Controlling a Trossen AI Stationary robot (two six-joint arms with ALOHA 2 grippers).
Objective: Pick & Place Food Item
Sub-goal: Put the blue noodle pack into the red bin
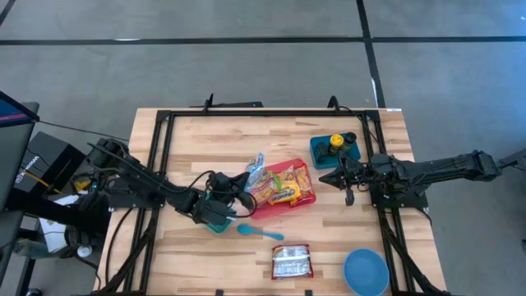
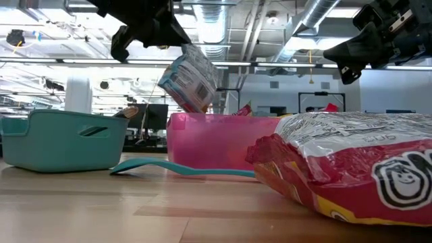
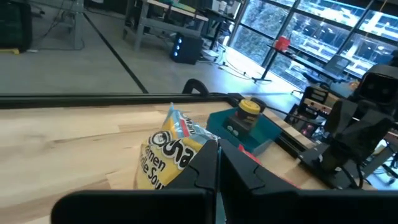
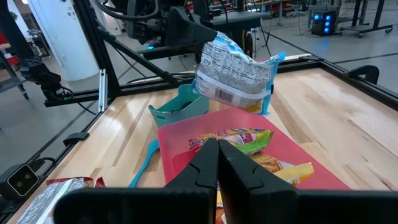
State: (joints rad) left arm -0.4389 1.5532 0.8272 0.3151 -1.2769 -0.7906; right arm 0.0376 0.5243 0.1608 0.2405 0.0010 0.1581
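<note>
A ramen packet (image 4: 239, 73) is held clamped in the left gripper (image 1: 244, 187), lifted above the far left corner of the pink tray (image 4: 186, 134). The right gripper (image 1: 339, 178) is closed on nothing, raised beside the tray.

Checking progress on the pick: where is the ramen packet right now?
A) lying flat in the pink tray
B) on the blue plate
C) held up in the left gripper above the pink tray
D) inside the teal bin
C: the left gripper is shut on the ramen packet, which hangs above the pink tray.
</note>
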